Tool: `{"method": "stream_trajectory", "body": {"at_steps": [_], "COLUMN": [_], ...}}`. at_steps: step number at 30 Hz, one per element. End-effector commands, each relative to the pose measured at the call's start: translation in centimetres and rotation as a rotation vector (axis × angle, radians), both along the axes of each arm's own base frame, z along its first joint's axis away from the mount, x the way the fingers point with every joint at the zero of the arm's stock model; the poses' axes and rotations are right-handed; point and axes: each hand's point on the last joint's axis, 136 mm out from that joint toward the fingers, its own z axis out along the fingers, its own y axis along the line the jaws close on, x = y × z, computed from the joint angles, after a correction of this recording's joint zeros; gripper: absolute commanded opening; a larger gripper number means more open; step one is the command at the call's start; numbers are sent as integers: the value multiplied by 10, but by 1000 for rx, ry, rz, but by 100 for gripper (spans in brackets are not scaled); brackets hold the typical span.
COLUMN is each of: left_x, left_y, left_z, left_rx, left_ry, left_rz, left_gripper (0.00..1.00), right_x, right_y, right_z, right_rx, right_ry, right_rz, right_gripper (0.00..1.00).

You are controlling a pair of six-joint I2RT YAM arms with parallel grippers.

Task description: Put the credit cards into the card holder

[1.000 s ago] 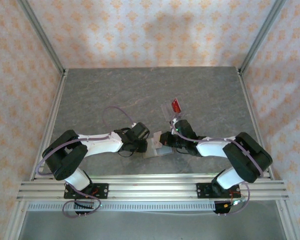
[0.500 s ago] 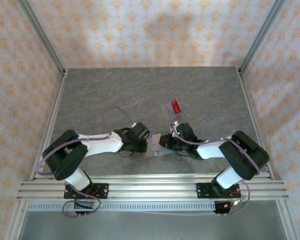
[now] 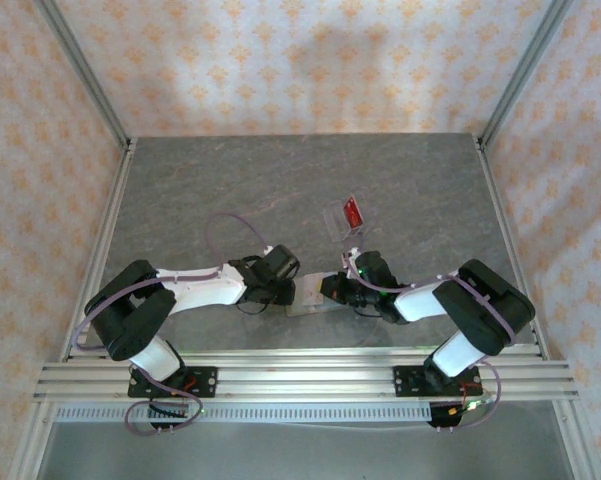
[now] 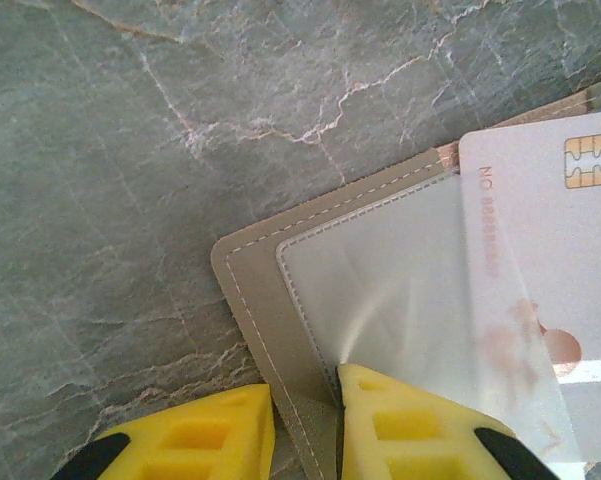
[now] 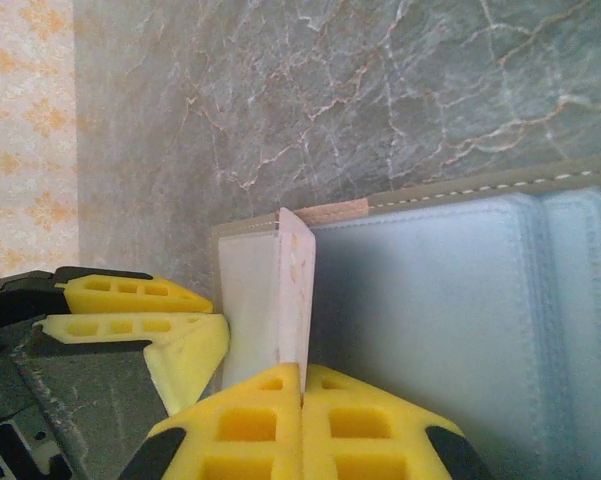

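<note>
Card holder (image 4: 255,300), stitched olive hem pinched in left fingers (image 4: 410,430); thin pale credit card (image 5: 295,290) clamped between right fingers (image 5: 240,425).

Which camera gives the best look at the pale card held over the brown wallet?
The left wrist view: the card lies face-on, gold chip and printed numbers visible, over the clear pocket of the wallet. The right wrist view shows it edge-on, pinched in the right gripper. In the top view it is too small to make out.

Olive-brown card holder (image 4: 248,290), pale gold-chipped card (image 4: 525,215), grey veined table (image 4: 130,150).
</note>
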Motion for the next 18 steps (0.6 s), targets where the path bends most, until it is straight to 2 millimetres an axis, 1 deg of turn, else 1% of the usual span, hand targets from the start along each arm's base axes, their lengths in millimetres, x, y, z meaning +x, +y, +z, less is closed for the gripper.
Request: {"method": "stream_trajectory", "body": {"at_steps": [1,8,13,18], "left_x": [-17,-17,-17,-17], "left_y": [19,20,20,18], "left_z": [-42,-44,-47,-48], "left_rx": [100,103,103,99], "left_ry": [67,65,69,69], "left_rz": [5,7,6,3], "left_gripper": [22,22,22,22], "right_x": [-18,-28,-33,-34], "right_y": [-16,-24,-27,-25], "right_z": [-28,-35,-36,-37], "right_rx": [-99,-154,-186,-203], "right_ry": [69,101,115,126], "right_rz": [7,30,51,77], "right_gripper": [0,0,0,0]}}
